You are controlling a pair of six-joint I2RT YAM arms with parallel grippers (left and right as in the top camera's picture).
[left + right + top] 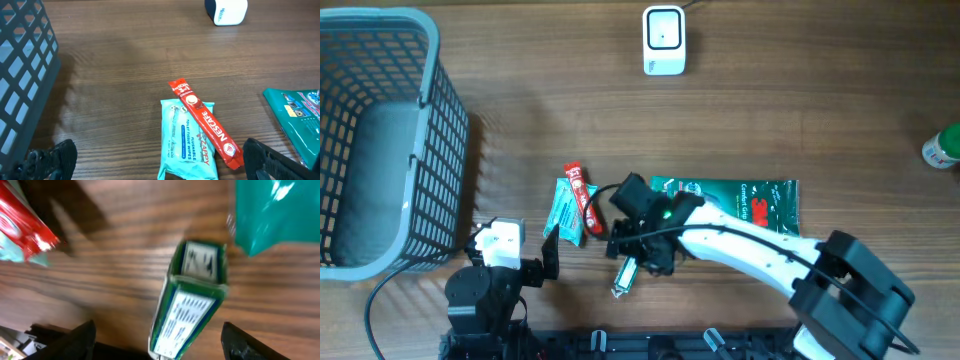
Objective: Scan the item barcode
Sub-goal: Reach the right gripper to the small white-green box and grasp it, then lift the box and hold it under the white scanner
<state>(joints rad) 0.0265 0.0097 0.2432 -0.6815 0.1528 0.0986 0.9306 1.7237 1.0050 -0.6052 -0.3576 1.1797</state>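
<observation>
The white barcode scanner (pixel 663 40) stands at the far middle of the table, its corner also showing as the scanner (pixel 226 11) in the left wrist view. A small green-and-white box (pixel 623 280) lies near the front edge. My right gripper (pixel 640 254) hangs over it, open. In the right wrist view the box (pixel 192 305) lies between the two wide-set fingers of that gripper (pixel 160 342), touching neither. My left gripper (pixel 160 167) is open and raised at the front left, empty, facing a teal wipes pack (pixel 187 142) and a red Nescafe stick (pixel 205 122).
A grey mesh basket (pixel 380 140) fills the left side. A green 3M pack (pixel 740 200) lies under the right arm. A green-capped bottle (pixel 942 147) sits at the right edge. The red stick (pixel 582 195) leans across the wipes pack (pixel 565 212).
</observation>
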